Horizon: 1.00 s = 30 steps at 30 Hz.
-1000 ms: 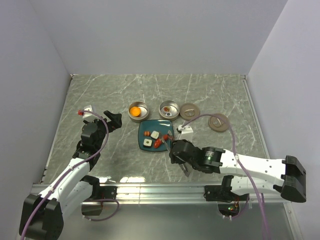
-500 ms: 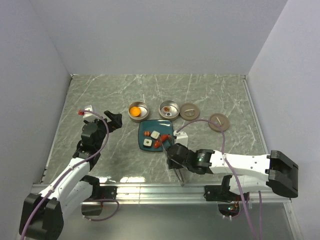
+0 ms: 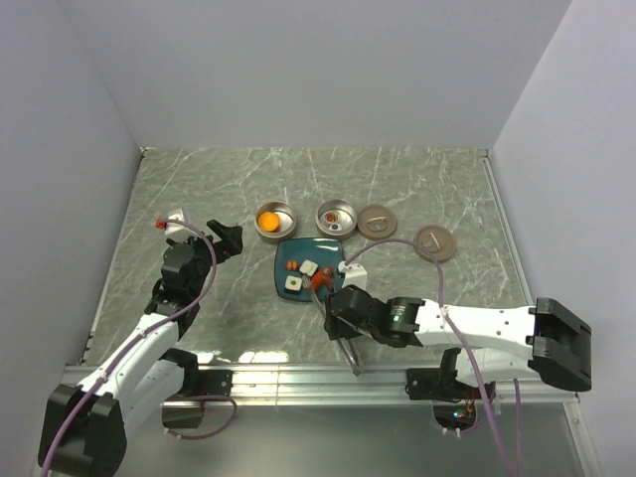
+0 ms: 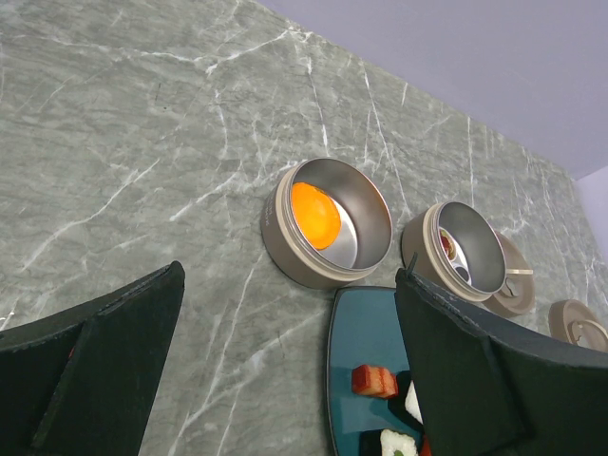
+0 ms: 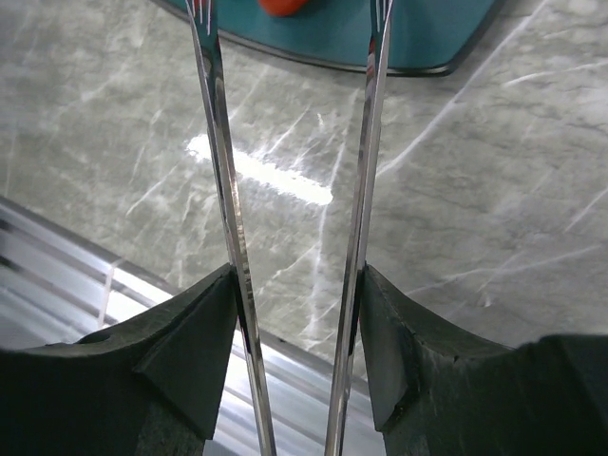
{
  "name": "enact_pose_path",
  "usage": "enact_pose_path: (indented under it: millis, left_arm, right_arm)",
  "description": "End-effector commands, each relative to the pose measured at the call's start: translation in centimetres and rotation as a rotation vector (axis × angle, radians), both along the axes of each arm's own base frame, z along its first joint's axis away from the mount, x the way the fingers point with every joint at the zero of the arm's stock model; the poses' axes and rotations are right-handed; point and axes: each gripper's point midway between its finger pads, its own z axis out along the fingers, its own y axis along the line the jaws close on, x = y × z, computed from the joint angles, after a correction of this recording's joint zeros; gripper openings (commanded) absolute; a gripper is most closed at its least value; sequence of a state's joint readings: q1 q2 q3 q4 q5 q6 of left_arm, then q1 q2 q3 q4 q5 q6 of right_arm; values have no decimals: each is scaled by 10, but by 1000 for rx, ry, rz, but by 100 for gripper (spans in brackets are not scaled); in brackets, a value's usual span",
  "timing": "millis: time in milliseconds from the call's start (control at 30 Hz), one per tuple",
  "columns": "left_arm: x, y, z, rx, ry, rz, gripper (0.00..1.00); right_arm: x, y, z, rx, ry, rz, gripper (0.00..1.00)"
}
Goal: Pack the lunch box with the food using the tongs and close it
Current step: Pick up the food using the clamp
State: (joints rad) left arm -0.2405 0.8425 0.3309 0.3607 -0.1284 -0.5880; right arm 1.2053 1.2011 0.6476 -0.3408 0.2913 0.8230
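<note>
My right gripper point(image 3: 336, 302) is shut on the tongs point(image 5: 220, 190), one finger pressing on the outside of each thin silvery arm. Their joined end point(image 3: 351, 358) points back at the table's near edge. The tips reach the near edge of the teal plate point(image 3: 298, 254) on either side of a red food piece point(image 5: 285, 5). White blocks point(image 3: 308, 267) and a reddish-brown piece point(image 4: 373, 380) also lie on the plate. The lunch box is two open round tins: one point(image 3: 275, 221) holds an orange piece point(image 4: 315, 215), the other point(image 3: 336, 217) holds small bits. My left gripper point(image 3: 227, 238) is open and empty, left of the plate.
Two round lids point(image 3: 378, 220) point(image 3: 434, 242) lie flat to the right of the tins. White walls close in the table on the left, back and right. A metal rail point(image 3: 298, 376) runs along the near edge, just behind the tongs' joined end.
My right arm has shifted left and nearer with the tongs, bringing their tips up to the red piece at the plate's near edge. The left arm has not moved.
</note>
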Motion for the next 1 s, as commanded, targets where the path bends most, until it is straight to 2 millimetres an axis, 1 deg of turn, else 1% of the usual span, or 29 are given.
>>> enact_pose_path:
  millis: [0,267,467,533,667,967]
  left_arm:
    - [3,-2,16,-18,-55,-12,99]
    - [2,-4,18,-21,-62,-19,99]
    - [1,-4,18,-22,-68,-22,99]
    - [1,-4,19,-23,-71,-24,100]
    - [0,-4,19,-25,-71,-24,99]
    - [-2,-3,22,-27,-81,-21,99]
  right_arm:
    - [-3,21,19,62,4,10,59]
    - [-19,22,10,2,52,-20,59]
    - [-30,13,-2,-48,95,-57,59]
    - [-30,10,-5,-55,92,-66,59]
    - [-25,12,-2,-81,76,-69,60]
    - [-18,21,-2,-136,75,-44,61]
